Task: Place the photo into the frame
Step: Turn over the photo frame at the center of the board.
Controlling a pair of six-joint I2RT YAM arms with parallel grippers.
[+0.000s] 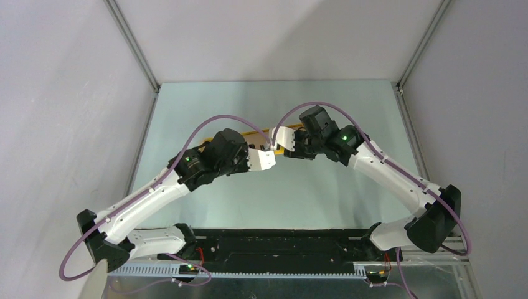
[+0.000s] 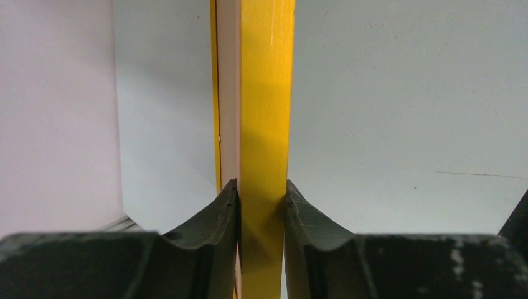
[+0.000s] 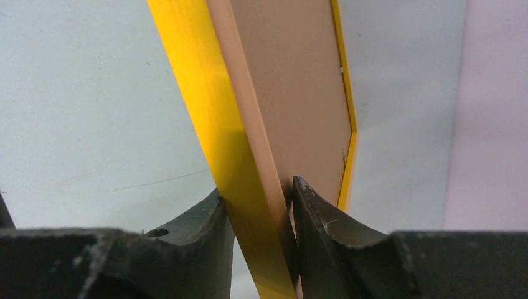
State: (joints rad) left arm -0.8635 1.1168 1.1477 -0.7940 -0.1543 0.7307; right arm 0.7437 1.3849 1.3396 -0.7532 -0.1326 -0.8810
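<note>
Left hand (image 2: 262, 187) is clenched on the frame (image 2: 268, 93). Both dark fingers (image 2: 208, 224) press the yellow-orange rail, jaws narrow, and the rail runs straight up out of the grip. Right hand (image 3: 258, 190) grasps the same frame, one pad on the yellow edge and the other on the brown backing board (image 3: 292, 93) side; here the rail leaves the grip tilted. The board sits inside the frame, bordered by yellow. Top view: the hands meet near mid-table, tips facing each other, with the frame on edge between them showing its brown board and yellow edges. Can't tell if its lower edge rests on the table (image 1: 249, 106). The table is pale grey-green, matte, with faint scratches. Plain light-grey walls (image 1: 62, 93) on three sides, metal struts (image 1: 134, 43) at the corners. Purple cables (image 1: 205, 124) loop over both arms.
</note>
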